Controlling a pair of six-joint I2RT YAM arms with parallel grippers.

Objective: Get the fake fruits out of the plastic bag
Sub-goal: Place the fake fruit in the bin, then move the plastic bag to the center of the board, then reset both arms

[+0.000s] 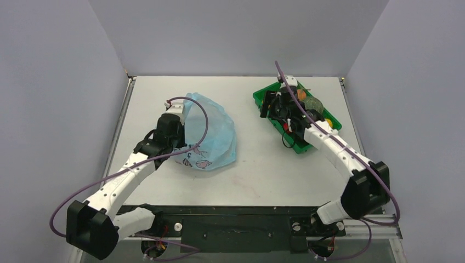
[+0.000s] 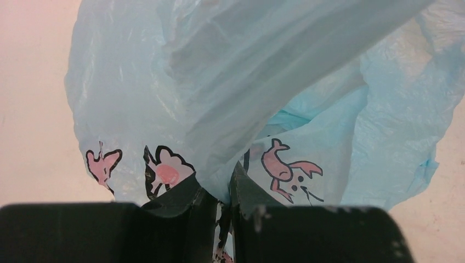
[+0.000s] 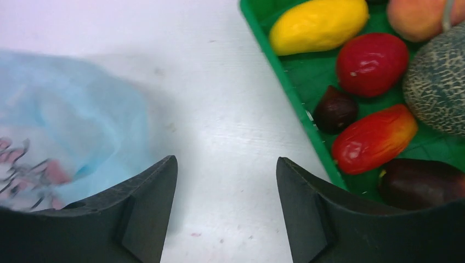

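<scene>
The light-blue plastic bag [image 1: 213, 131] lies crumpled on the table left of centre, and no fruit shows inside it. My left gripper [image 1: 175, 116] is shut on a fold of the plastic bag [image 2: 263, 82], pinched between my fingers [image 2: 219, 175]. My right gripper [image 3: 226, 163] is open and empty, above the table at the left edge of the green tray [image 1: 257, 97]. In the tray lie the peach [image 3: 419, 16], the red-orange elongated fruit [image 3: 374, 138] and a small dark purple-brown fruit [image 3: 334, 109].
The tray [image 3: 285, 82] also holds a yellow fruit [image 3: 318, 24], a round red fruit [image 3: 372, 63], a netted green melon [image 3: 438, 76] and a larger dark fruit [image 3: 419, 181]. Grey walls enclose the table on three sides.
</scene>
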